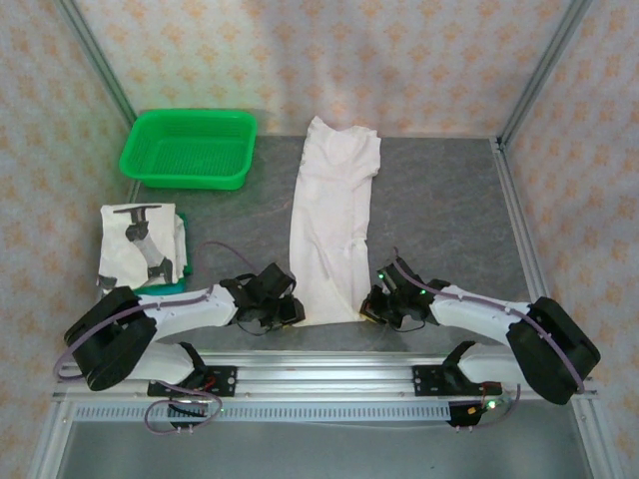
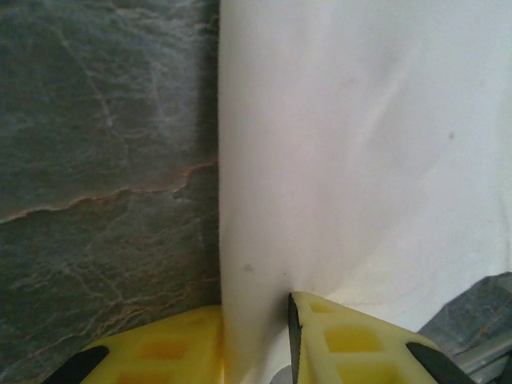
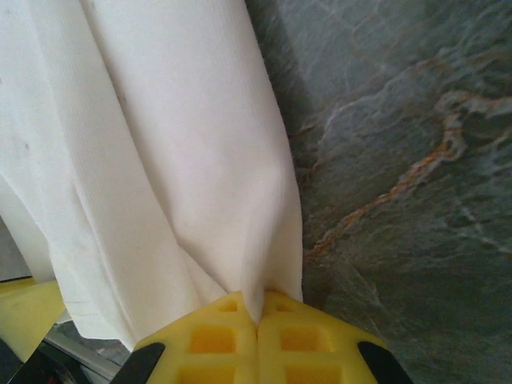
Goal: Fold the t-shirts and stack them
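A white t-shirt lies folded into a long narrow strip down the middle of the grey table, collar end far. My left gripper sits at its near left corner. In the left wrist view, the left gripper has a fold of the t-shirt between its yellow fingers. My right gripper is at the near right corner. In the right wrist view, the right gripper is shut tight on the edge of the t-shirt. A second t-shirt, folded and bearing a dark print, rests at the left.
A green mesh basket stands at the back left. The folded t-shirt at the left lies close beside the left arm. An aluminium rail runs along the near edge, and frame posts rise at the back corners.
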`<state>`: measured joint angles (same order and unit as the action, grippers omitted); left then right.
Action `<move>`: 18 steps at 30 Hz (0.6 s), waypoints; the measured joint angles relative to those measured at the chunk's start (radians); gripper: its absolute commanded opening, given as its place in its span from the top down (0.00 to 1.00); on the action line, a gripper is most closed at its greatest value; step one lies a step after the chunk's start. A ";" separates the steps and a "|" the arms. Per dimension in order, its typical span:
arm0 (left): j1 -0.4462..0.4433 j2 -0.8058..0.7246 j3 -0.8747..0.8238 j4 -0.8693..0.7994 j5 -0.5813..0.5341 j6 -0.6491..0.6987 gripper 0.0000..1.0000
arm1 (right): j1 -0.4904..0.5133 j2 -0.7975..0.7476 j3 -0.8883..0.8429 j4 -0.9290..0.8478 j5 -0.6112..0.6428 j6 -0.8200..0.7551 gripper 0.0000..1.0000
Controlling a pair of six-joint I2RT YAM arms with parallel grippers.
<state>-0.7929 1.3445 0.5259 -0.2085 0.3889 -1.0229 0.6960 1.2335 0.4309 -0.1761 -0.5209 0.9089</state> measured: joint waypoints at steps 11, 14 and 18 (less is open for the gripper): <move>-0.004 0.010 0.016 0.007 0.005 0.003 1.00 | 0.000 -0.016 0.000 -0.009 0.002 -0.001 1.00; -0.004 -0.011 0.020 -0.021 0.000 0.007 1.00 | 0.000 -0.091 0.000 -0.040 0.010 -0.004 1.00; -0.004 -0.076 0.050 -0.077 -0.004 0.023 1.00 | 0.000 -0.254 0.000 -0.081 0.027 0.002 1.00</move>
<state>-0.7971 1.2686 0.5758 -0.2855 0.3847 -0.9997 0.6960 0.9791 0.4309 -0.2573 -0.4934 0.9104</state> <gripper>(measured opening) 0.047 0.056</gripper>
